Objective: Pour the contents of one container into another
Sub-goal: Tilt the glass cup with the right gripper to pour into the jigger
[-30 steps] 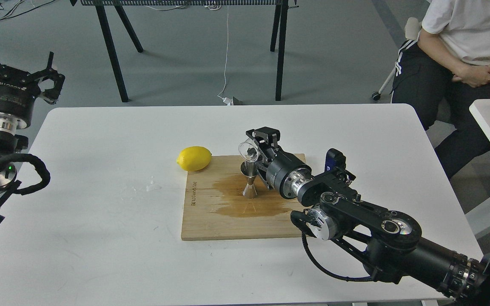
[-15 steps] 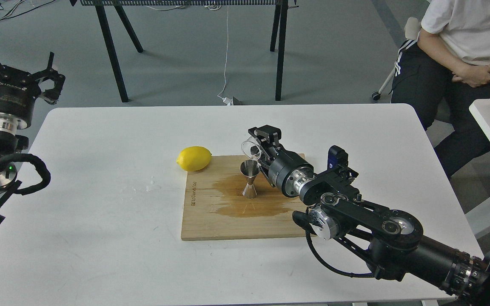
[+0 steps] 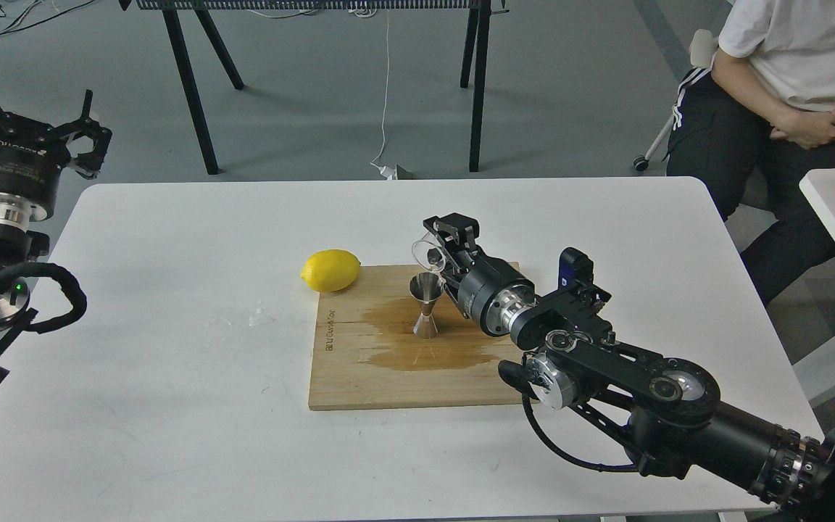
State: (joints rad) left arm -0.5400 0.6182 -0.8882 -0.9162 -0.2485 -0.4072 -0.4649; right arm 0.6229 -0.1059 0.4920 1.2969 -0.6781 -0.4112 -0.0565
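Fingers: right gripper (image 3: 441, 246) is clamped across the cup (image 3: 428, 254), one black finger (image 3: 454, 226) over its far side; the cup is tipped, mouth facing 9 o'clock.
Cup: clear and tiny, held in the air just off the jigger's rim at about 1 o'clock; I cannot tell whether any liquid is left in it.
Jigger: steel jigger (image 3: 425, 306) stands upright on the board (image 3: 359, 377), directly below and beside the cup's lip.
Handling: the cup looks light, stiff and slick, likely brittle; hold it across the wall, well clear of the lip, with modest squeeze. The jigger, narrow-waisted on a small foot, would probably topple from a light knock.
Board: a brown wet patch (image 3: 403, 341) spreads around the jigger's foot, so some liquid has missed.
Lemon: lemon (image 3: 330, 270) lies at the board's 10 o'clock corner.
Left fingers: left gripper (image 3: 30, 109) is spread wide, holding nothing, off the table (image 3: 171, 406) at 9 o'clock.
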